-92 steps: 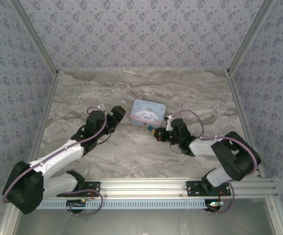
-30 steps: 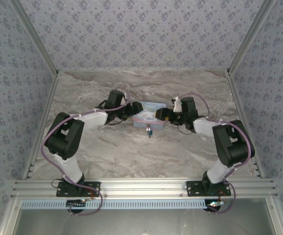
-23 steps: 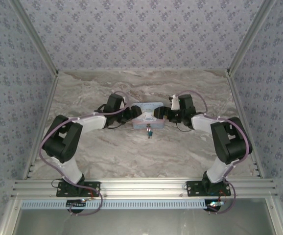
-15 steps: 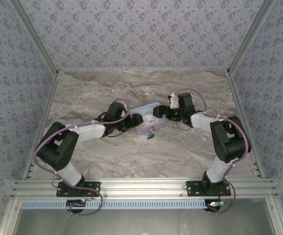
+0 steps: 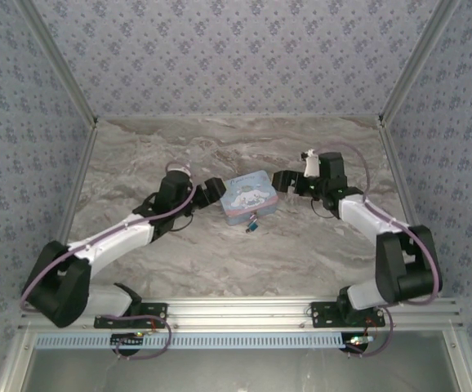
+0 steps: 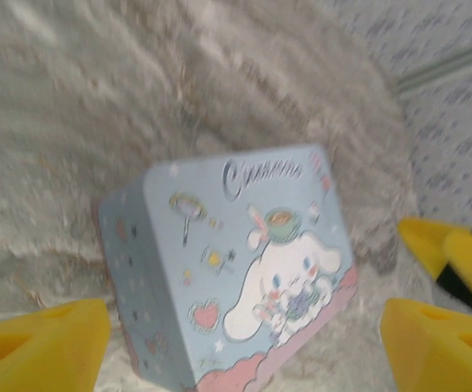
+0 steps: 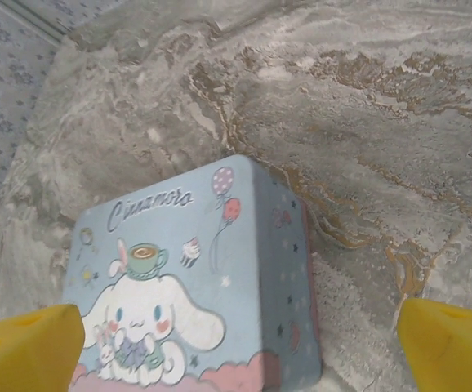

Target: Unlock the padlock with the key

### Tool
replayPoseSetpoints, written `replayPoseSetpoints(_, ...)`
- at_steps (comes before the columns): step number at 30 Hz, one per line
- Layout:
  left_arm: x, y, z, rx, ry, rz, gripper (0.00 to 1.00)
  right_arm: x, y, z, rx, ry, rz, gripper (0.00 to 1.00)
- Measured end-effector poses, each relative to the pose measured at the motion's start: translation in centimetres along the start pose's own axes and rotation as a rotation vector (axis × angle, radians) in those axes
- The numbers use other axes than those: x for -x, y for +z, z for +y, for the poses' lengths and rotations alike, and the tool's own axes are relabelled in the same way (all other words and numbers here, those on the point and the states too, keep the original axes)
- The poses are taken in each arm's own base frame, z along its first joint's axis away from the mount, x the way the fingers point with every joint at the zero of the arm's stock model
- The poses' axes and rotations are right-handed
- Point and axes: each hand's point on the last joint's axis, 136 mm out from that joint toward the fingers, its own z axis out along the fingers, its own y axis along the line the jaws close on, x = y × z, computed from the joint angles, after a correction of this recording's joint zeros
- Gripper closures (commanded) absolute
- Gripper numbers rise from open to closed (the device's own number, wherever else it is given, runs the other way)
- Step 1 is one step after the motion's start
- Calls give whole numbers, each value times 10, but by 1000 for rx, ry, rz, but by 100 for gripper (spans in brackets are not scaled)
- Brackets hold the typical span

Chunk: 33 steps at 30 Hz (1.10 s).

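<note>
1. Top external: left gripper [image 5: 212, 193] sits just left of the tin [image 5: 250, 196], jaws apart. Its yellow wedge fingertips [image 6: 44, 343] are spread wide in the left wrist view.
2. Tin: pale blue, rectangular, rounded corners, glossy cartoon print, on the marbled table [image 5: 179, 253].
3. Padlock [image 5: 253, 222]: tiny, blue, against the tin's near side.
4. Right gripper [image 5: 280, 181]: just right of the tin, jaws apart.

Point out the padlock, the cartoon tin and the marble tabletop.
padlock [image 5: 253, 224]: top view, on its small blue body at the tin's near side.
cartoon tin [image 7: 148, 317]: right wrist view, on the white character printed on the lid.
marble tabletop [image 5: 138, 155]: top view, on bare surface at the far left.
</note>
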Motion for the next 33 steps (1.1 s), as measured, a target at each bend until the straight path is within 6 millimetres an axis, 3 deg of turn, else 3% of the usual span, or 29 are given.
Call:
replayPoseSetpoints(5, 39, -22, -4, 2, 11, -150, 12, -25, -21, 11, 14, 11, -12, 0)
replayPoseSetpoints(10, 56, -37, -20, -61, 58, -234, 12, -52, -37, 31, 54, 19, -20, 2)
replayPoseSetpoints(15, 38, -33, -24, -119, 142, -185, 12, -80, -43, 44, 93, 23, -20, 5)
replayPoseSetpoints(19, 14, -22, -28, -164, 217, -79, 12, -97, -39, 40, 89, 60, -3, 11)
replayPoseSetpoints(22, -2, -15, -34, -195, 283, 0, 12, -101, -34, 42, 95, 64, 1, 17)
replayPoseSetpoints(26, -8, -15, -47, -229, 350, 30, 12, -101, -24, 45, 115, 72, 0, 23)
replayPoseSetpoints(33, -11, -14, -41, -205, 373, 41, 11, -101, -8, 45, 144, 85, -15, 22)
